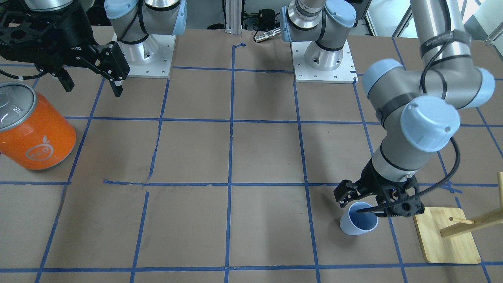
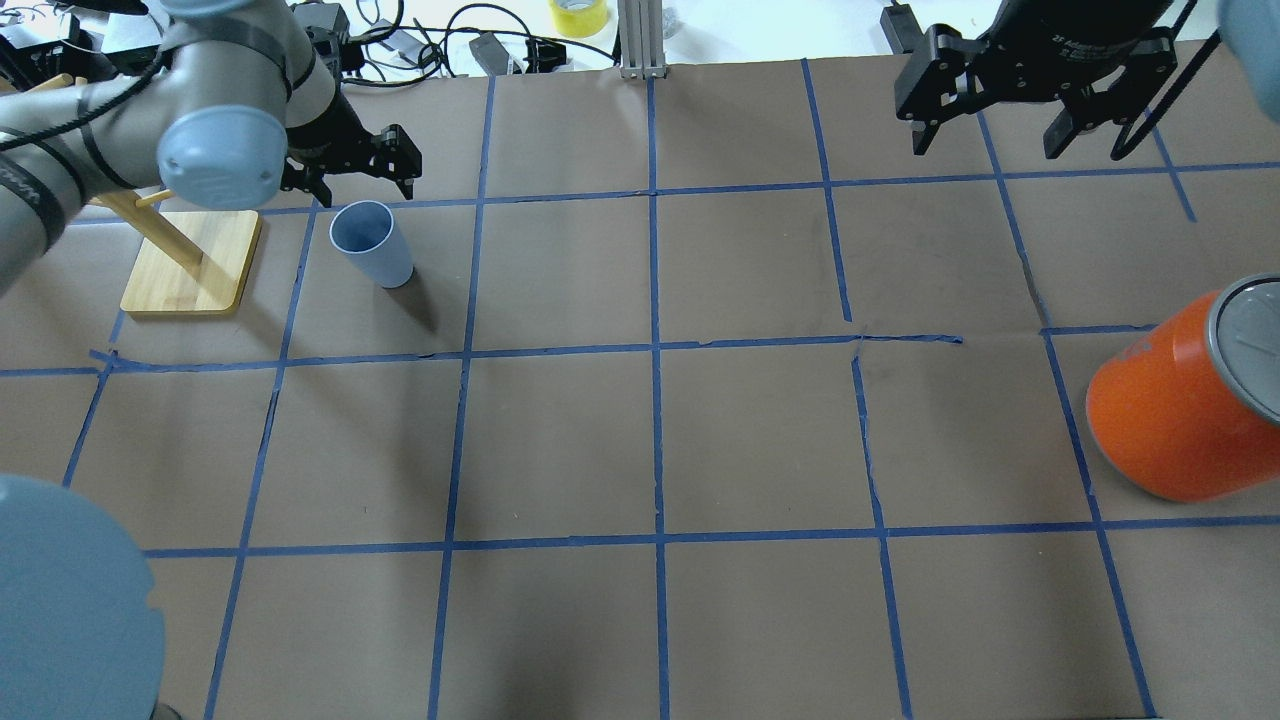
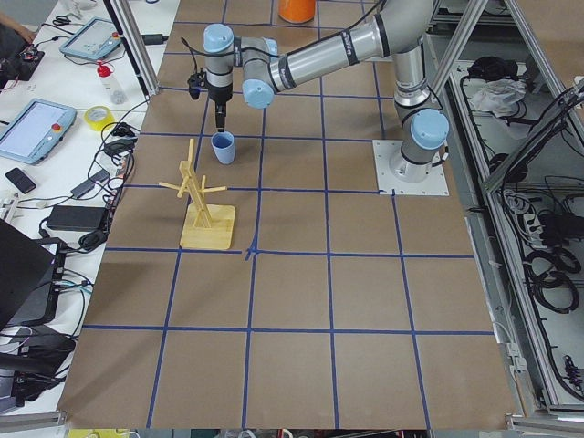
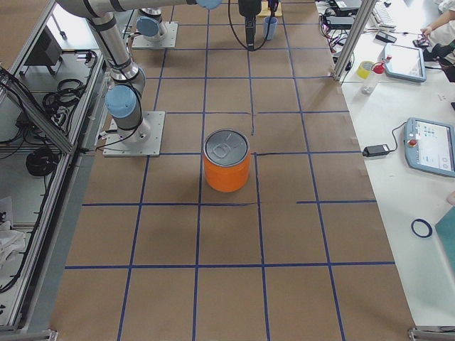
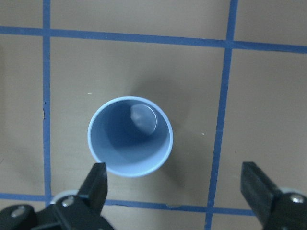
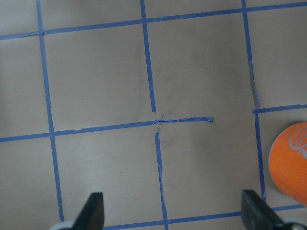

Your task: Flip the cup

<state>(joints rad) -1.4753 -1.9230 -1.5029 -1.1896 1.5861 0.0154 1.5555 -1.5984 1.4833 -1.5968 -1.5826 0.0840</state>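
The pale blue cup point(image 1: 358, 218) stands upright, mouth up, on the brown table; it also shows in the overhead view point(image 2: 372, 243) and from the side point(image 3: 223, 147). In the left wrist view the cup point(image 5: 130, 136) is seen from straight above, its bluish inside empty. My left gripper point(image 2: 355, 180) is open and hovers just above the cup point(image 5: 175, 179), touching nothing. My right gripper point(image 2: 990, 135) is open and empty, high over the other end of the table point(image 6: 170, 211).
A large orange can point(image 2: 1180, 410) with a silver lid stands at the right end, at the left in the front view point(image 1: 35, 129). A wooden peg stand on a bamboo base point(image 2: 190, 265) sits close beside the cup. Blue tape lines grid the table.
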